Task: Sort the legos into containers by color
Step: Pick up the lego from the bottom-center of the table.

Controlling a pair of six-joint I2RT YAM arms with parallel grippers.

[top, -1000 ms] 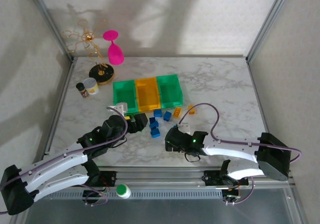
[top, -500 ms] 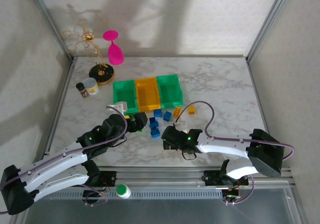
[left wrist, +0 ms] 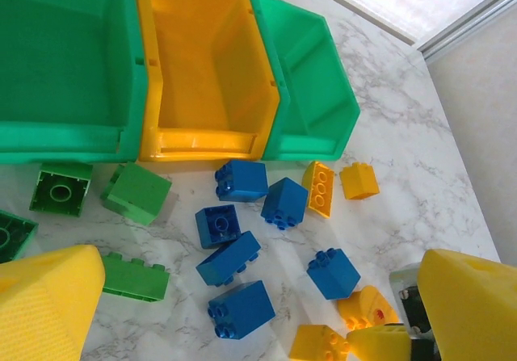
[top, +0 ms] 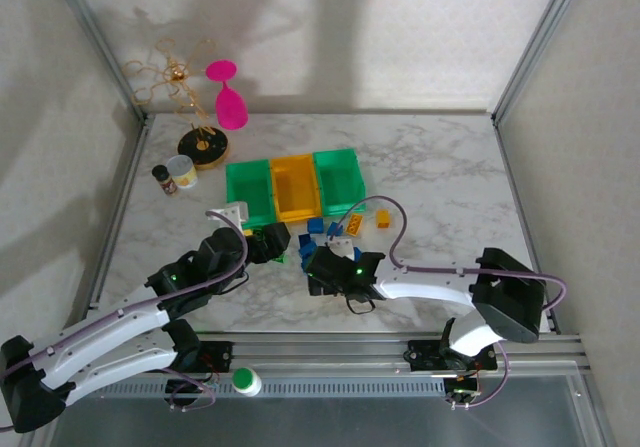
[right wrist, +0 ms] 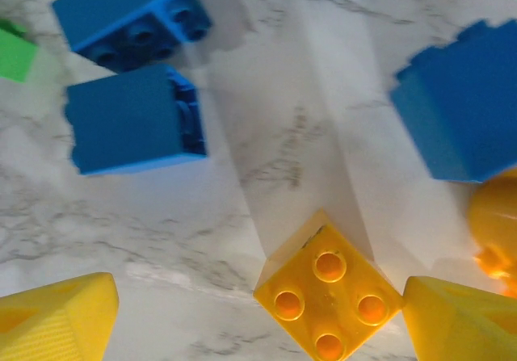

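The yellow brick lies studs up on the marble table, on the arms' side of the yellow bin and well short of it. It sits corner-on between the fingers of the right gripper, which is spread wide and holds nothing; one finger all but touches a corner. The left gripper, also short of the bin, is fully spread and empty. Recommended: turn the wrist to meet flat faces, centre, then close, keeping clear of the round orange piece just beside.
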